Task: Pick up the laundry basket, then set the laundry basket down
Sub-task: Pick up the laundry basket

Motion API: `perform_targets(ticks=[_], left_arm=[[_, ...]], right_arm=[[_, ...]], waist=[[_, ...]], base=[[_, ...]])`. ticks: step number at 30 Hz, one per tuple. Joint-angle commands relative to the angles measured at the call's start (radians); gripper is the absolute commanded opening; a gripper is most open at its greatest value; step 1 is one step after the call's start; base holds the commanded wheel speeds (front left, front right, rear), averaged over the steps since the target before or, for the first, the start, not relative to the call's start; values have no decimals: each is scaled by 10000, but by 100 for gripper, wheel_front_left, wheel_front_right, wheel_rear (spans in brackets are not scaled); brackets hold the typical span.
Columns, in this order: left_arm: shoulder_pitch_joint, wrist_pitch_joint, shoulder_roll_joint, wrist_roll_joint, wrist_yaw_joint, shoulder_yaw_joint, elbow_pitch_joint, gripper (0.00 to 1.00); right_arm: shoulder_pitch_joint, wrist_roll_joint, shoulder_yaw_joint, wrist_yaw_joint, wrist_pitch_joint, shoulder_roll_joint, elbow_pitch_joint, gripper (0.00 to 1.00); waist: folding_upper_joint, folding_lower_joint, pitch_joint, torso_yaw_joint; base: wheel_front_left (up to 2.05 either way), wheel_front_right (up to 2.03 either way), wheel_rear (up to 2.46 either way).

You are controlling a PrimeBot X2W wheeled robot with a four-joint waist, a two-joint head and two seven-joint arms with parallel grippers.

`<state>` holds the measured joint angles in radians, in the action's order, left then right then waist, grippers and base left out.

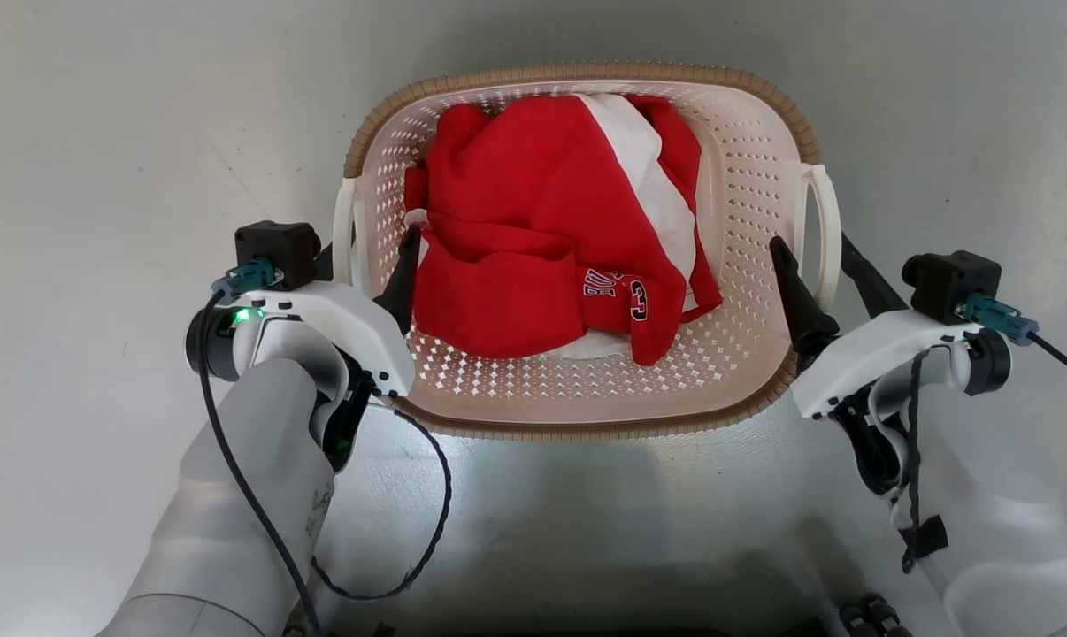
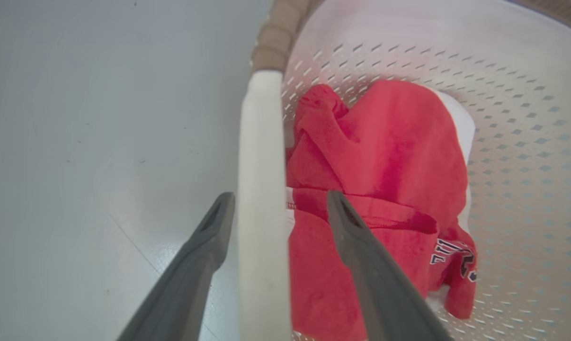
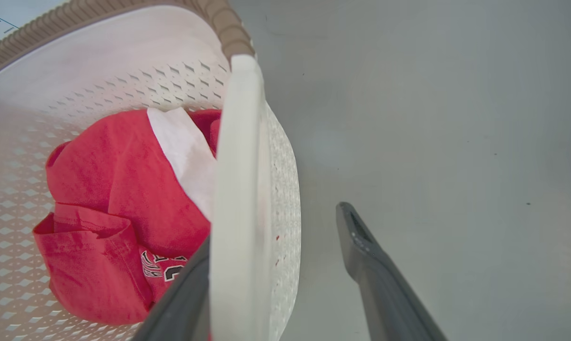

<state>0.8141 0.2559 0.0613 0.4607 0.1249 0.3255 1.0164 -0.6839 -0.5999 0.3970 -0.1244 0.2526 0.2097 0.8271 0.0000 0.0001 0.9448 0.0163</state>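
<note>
Laundry basket [image 1: 587, 72], holding a red-and-white jersey [image 1: 542, 221], stands on the grey floor [image 1: 100, 133] between the arms; left claw [image 1: 370, 252] wide open, fingers astride the left loop handle [image 1: 346, 221], not clamped; right claw [image 1: 809, 239] equally agape astride the right loop handle [image 1: 821, 221].

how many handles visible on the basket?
2. The left handle is on the laundry basket's left side, between the open left end effector's fingers. The right handle is on its right side, between the open right end effector's fingers. None appears hidden.
</note>
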Motion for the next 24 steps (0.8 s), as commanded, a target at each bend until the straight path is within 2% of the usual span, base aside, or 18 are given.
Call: perform_targets(ticks=[1,2,3,4,5,6,7,18,24], left_arm=[[-118,59,231,171,58,-125,24,100],[-112,59,238,216,58,-88,44,96],[-100,59,260,306,58,-18,71,56],[-97,59,263,343,58,14,78,40],[-94,59,264,380,58,44,86,25],[-87,59,268,414,58,68,90,7],[-81,59,270,449,58,95,87,0],[-65,59,343,854,58,492,151,0],[-20,59,295,1327,58,973,575,0]], right_arm=[[180,-127,288,-63,92,-112,59,100],[159,-166,338,-63,92,-119,98,100],[114,-238,420,-63,92,-125,144,77],[92,-270,456,-63,92,-127,147,31],[74,-307,501,-63,92,-131,132,0],[56,-342,543,-63,92,-128,117,0],[35,-369,580,-63,92,-119,99,0],[-38,-516,741,-63,92,-162,74,0],[94,-811,982,-63,92,-146,104,0]], waist=[[0,-1,4,-11],[0,-1,7,-17],[0,-1,14,-27],[0,-1,16,-29],[0,-1,17,-31],[0,-1,20,-35],[0,-1,21,-38],[0,-1,-169,-113],[0,-1,-817,-170]], base=[[0,0,0],[0,0,0],[0,0,0],[0,0,0],[0,0,0],[0,0,0],[0,0,0],[0,0,0],[0,0,0]])
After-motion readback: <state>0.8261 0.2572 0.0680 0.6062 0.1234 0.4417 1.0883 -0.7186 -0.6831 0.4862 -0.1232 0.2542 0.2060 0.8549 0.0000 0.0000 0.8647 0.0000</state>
